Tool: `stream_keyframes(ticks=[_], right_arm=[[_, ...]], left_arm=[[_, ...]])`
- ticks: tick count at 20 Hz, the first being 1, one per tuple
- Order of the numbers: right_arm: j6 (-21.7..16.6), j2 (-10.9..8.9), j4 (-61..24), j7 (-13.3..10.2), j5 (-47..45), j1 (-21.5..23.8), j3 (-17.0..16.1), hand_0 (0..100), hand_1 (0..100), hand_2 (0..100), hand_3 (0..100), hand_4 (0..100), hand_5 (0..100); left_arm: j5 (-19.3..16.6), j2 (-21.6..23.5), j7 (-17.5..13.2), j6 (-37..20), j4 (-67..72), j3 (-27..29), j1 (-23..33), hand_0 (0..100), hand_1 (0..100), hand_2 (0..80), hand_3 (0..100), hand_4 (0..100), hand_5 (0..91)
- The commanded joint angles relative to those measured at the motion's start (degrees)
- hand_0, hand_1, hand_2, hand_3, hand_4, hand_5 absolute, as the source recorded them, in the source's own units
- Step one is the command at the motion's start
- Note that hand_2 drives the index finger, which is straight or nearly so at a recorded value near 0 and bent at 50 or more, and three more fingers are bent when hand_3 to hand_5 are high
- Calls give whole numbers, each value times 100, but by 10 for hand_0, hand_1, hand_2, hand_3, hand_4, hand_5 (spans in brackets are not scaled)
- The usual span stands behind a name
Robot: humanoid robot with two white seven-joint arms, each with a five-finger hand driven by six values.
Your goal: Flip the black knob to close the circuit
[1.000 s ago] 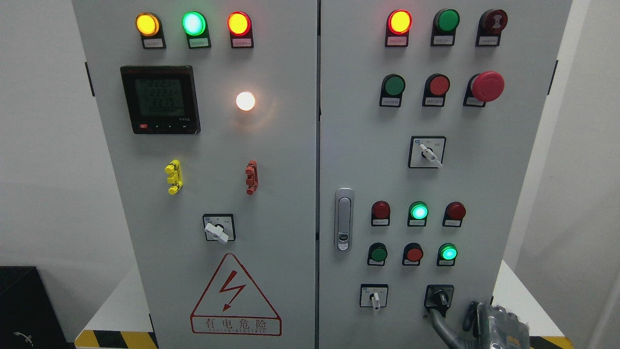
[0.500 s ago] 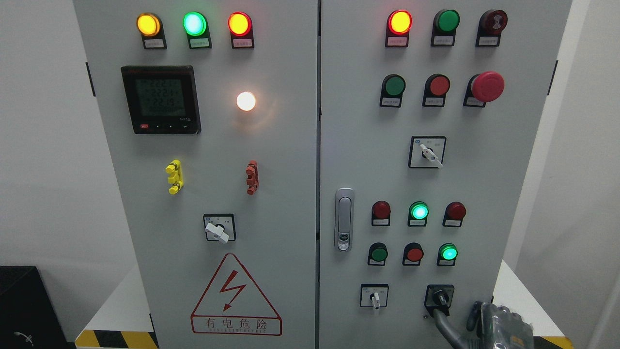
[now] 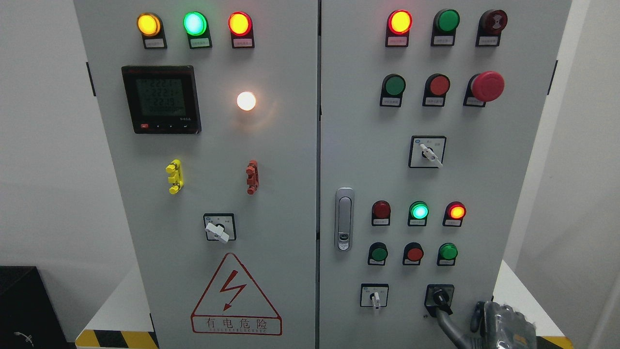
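Seemingly, the black knob (image 3: 440,296) at the cabinet's (image 3: 300,194) lower right is touched by one finger (image 3: 448,325) of the right hand (image 3: 503,325), nothing gripped, with a red lamp (image 3: 456,212) lit, suggesting the flip is done.

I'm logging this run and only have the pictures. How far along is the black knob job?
It looks largely done: the black knob points down-right, and above it the right red lamp glows while the green lamp under it is dark. In hand: a finger of the right hand reaches up to the knob. Left: drawing the hand away. Whether the circuit truly closed cannot be told.
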Motion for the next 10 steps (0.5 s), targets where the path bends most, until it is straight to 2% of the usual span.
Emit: stream_keyframes(ticks=[1, 10], right_arm=[[19, 2, 2, 5, -25, -54, -139, 0, 123, 763, 929, 761, 788], [19, 2, -68, 5, -52, -54, -174, 0, 123, 761, 929, 761, 787]], left_arm=[[-123, 0, -5, 4, 123, -123, 1, 120, 556, 0, 0, 0, 0], [-123, 0, 4, 4, 123, -123, 1, 120, 556, 0, 0, 0, 0]])
